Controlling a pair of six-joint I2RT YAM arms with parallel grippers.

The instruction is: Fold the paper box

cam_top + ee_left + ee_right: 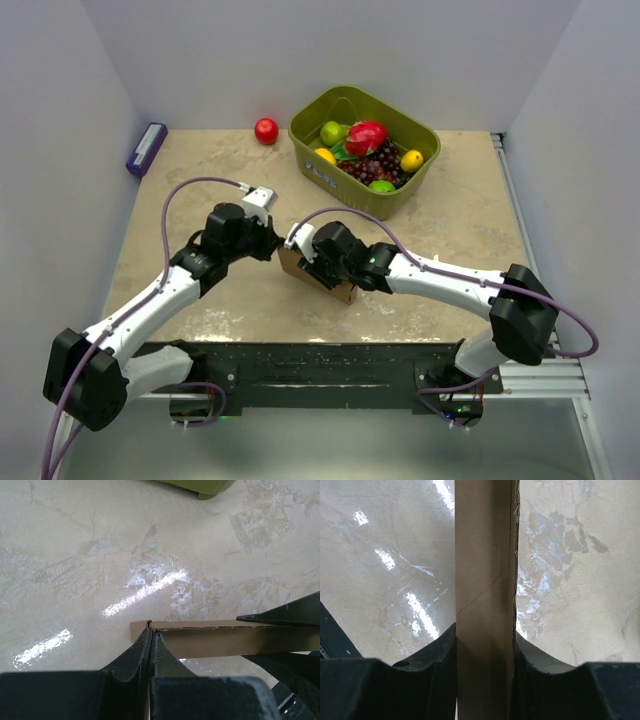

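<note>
"Paper box [340,291], the plain brown thin cardboard one: where is it sitting?"

"It is sitting near the middle of the mottled beige stone-look table [450,230], between my two arms. It is on the near side of the green plastic basket [405,200] and apart from it."

"What is your left gripper [151,633] doing?"

"I am pinching a thin edge of the paper box [225,641] at its corner. Those fingers are pressing almost flat together, with only the sheet between them."

"And your right gripper [485,635]?"

"I am clamping a long folded strip of the paper box [485,580]. The fingers are standing one strip-width apart and pressing on both its sides."

"What else is lying around?"

"The basket is holding mixed fruit [372,160]. A round red fruit [266,131] is lying just left of the basket, and a flat purple block [147,149] is lying at the table's far left edge, by the wall."
</note>
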